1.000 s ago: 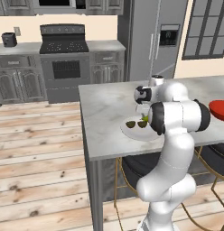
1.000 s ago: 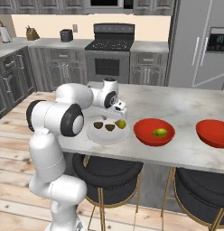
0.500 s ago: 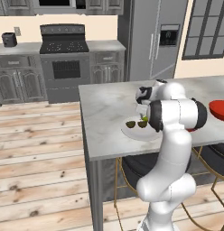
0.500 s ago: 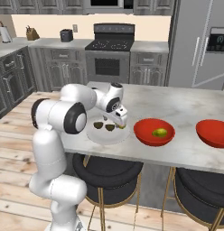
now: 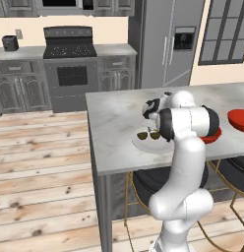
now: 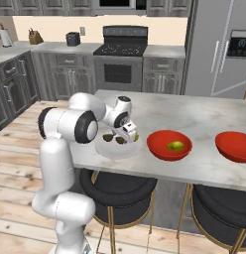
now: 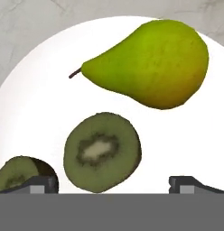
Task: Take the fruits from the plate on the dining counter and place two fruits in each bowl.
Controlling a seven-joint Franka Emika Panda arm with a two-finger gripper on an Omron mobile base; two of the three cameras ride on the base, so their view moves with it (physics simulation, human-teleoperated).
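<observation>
bright, even, shadowless rendered light

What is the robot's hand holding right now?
Nothing. The gripper is open just above the plate, its tips on either side of a kiwi half. The pear lies loose beside it.

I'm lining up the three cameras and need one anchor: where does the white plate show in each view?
Left base view: the plate lies on the dining counter, just left of the arm's elbow.
Right base view: plate sits left of the near red bowl, under the gripper.
Hand view: plate spans the frame.
Shared landmark: the kiwi half.
</observation>
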